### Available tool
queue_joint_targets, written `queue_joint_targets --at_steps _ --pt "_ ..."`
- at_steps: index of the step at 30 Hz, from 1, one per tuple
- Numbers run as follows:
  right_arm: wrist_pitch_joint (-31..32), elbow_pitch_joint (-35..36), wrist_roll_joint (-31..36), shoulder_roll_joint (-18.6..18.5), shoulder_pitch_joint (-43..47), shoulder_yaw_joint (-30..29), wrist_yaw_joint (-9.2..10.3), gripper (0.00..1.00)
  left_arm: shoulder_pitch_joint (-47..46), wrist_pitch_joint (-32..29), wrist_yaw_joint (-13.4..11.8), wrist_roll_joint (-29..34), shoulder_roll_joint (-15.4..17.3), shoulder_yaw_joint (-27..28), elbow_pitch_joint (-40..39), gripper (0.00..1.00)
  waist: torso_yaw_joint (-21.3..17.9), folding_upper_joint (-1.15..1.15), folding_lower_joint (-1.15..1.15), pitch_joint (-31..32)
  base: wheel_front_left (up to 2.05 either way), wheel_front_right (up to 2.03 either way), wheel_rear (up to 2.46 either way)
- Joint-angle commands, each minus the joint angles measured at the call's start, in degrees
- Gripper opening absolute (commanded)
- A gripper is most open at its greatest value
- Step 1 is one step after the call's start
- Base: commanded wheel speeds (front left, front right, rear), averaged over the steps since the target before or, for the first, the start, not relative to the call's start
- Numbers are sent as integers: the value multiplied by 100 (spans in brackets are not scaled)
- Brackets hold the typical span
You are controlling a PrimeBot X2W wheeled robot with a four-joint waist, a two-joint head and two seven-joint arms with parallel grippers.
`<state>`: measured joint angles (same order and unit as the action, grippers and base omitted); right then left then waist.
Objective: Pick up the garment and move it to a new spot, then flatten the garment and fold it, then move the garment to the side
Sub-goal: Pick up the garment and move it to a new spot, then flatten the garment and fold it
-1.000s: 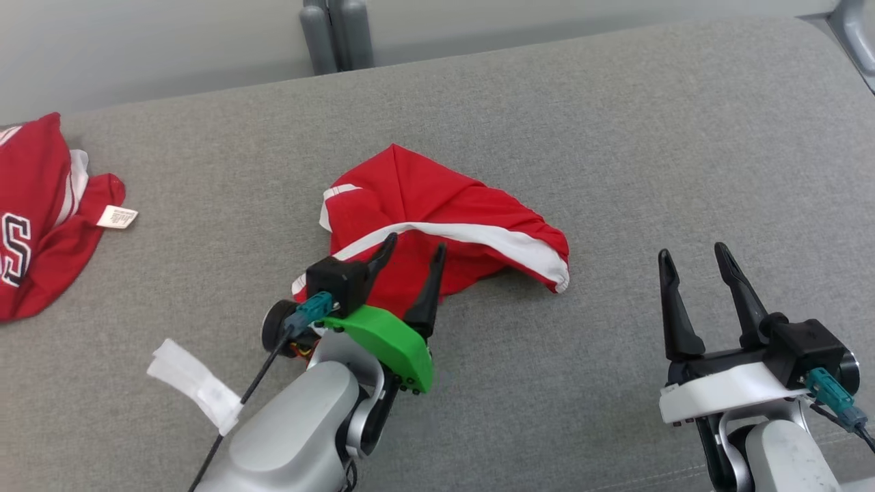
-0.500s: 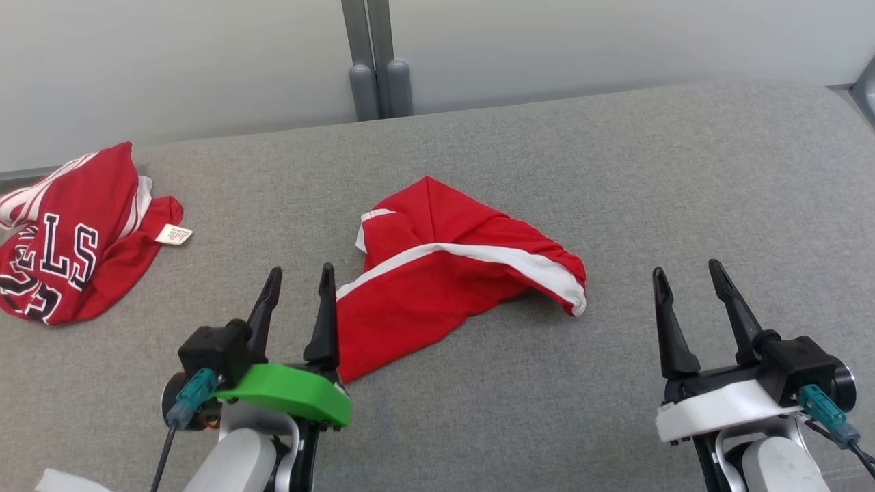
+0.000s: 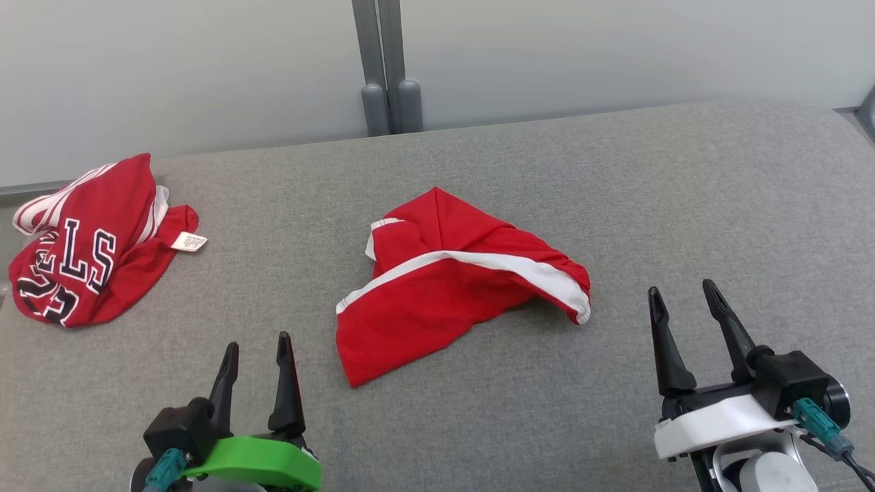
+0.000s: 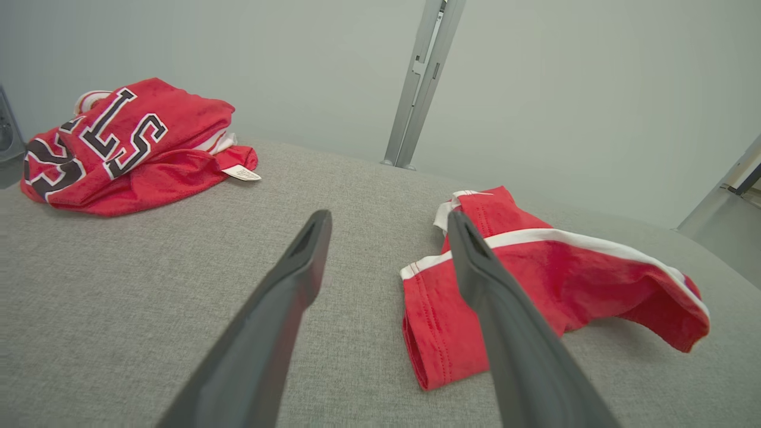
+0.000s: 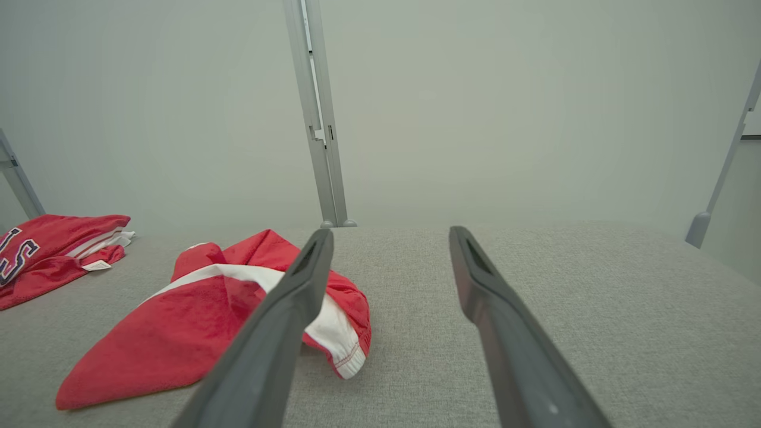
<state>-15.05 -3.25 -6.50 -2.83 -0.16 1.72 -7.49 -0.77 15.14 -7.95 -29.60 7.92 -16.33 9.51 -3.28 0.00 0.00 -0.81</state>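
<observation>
1. The garment (image 3: 458,287), red with a white stripe, lies rumpled in the middle of the head view. One corner points toward the lower left, and a bunched, slightly lifted end with a white band sits at the right.
2. Nothing holds it. The left end effector (image 3: 258,342) stands at the lower left with its jaws spread and empty, near the garment's low corner but clear of it. The right end effector (image 3: 680,287), equally wide open and empty, sits at the lower right, apart from the bunched end.
3. Judging by this layout, flattening is the step in hand.
4. To do it well, each end effector should probably take its nearer end: left on the pointed corner, right on the white-banded bulge.
5. Pinch close to the edge and catch a single layer if possible, since layers pinched together would keep the folds in.
6. Draw the two ends apart low over the surface, evenly, so the cloth spreads rather than slides.
7. The grey fabric-covered surface (image 3: 683,191) looks soft and slightly grippy, so thin cloth may drag on it.
8. A second red jersey (image 3: 82,253) with dark lettering and a white label (image 3: 189,241) lies at the upper left, well apart.
9. Beyond the far edge are a pale wall (image 3: 615,48) and a grey metal post (image 3: 383,61).
</observation>
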Motion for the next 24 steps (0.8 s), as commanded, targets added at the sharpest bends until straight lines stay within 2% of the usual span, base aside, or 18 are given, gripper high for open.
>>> queue_joint_targets --at_steps 1,9,24 --pt "-20 -16 -35 -10 87 3 0 100 105 1 54 77 -42 74 -13 100 7 0 0 8 0 0 0" --pt "-20 -55 -55 -10 89 5 0 100 236 2 294 397 -276 386 97 100 29 0 0 20 0 0 0" --pt "-20 -116 -41 -10 39 -19 0 100 208 2 508 721 -446 648 220 100 62 0 0 -48 0 0 0"
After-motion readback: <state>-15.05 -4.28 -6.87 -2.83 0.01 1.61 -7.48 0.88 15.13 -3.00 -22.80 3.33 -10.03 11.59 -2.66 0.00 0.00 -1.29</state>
